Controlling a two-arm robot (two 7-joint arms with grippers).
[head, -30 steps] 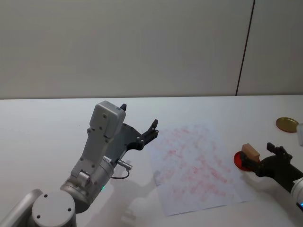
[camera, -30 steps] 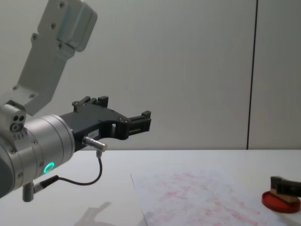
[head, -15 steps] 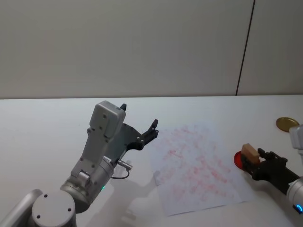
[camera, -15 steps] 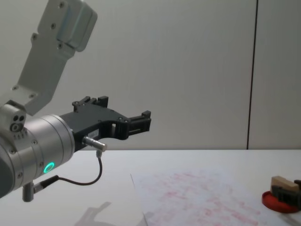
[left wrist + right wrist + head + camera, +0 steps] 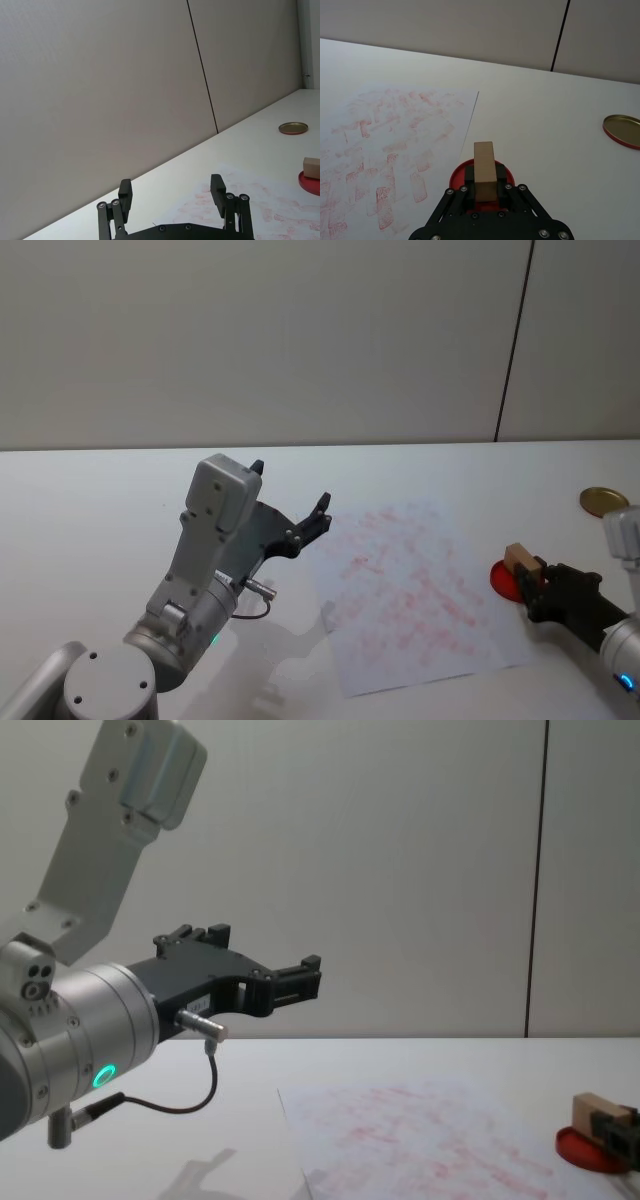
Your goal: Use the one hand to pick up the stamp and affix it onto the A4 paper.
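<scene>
Right gripper clamped on the stamp at the red ink pad, right of the A4 paper; left gripper raised at left, fingers wide apart, empty.

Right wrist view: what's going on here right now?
The right gripper is shut on the stamp, holding it at the red ink pad just off the right edge of the A4 paper; I cannot tell whether it touches the pad. The paper is covered in red marks, and the stamp is not yet over it. The left gripper hangs open above the table left of the paper, idle.
</scene>
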